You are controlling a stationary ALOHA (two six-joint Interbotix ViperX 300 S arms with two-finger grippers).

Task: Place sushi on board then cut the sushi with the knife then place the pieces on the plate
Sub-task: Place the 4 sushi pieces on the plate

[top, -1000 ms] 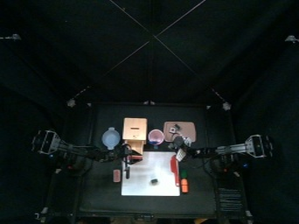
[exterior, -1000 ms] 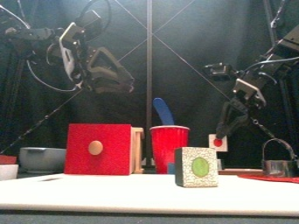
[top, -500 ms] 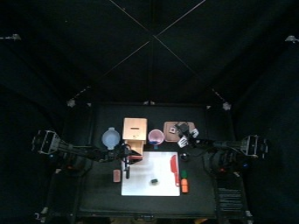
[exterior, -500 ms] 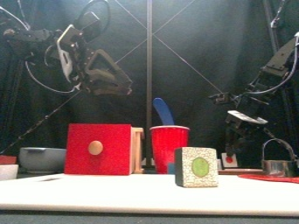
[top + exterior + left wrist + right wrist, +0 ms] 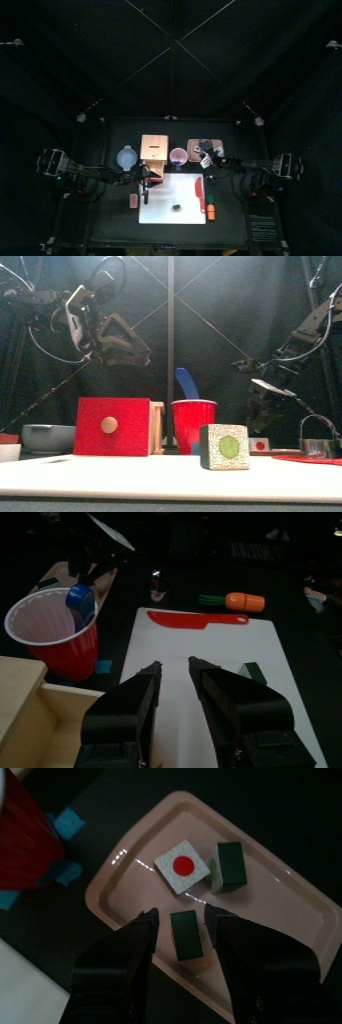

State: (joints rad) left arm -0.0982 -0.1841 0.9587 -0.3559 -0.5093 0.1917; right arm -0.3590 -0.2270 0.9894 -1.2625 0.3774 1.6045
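Observation:
A white cutting board [image 5: 167,193] holds a speckled sushi piece with a green centre [image 5: 225,446] and a red toy knife [image 5: 187,618]. On the pink tray [image 5: 274,973] lie a piece with a red dot [image 5: 183,865] and two dark green pieces [image 5: 231,865]. My right gripper [image 5: 183,918] hangs open over the tray; one dark piece [image 5: 187,936] lies on the tray between its jaws, untouched. My left gripper [image 5: 174,667] hovers open and empty above the board, high up at the left in the front view [image 5: 120,346].
A red cup [image 5: 194,426] with a blue knife [image 5: 187,383] stands behind the board, beside the wooden box with its red drawer front [image 5: 112,426]. A blue-grey bowl [image 5: 47,437] sits far left, a metal cutter [image 5: 317,446] far right. A toy carrot [image 5: 230,601] lies beside the board.
My right gripper came down to the tray holding a red-dotted piece, let it go there and has lifted a little. The left arm has stayed put.

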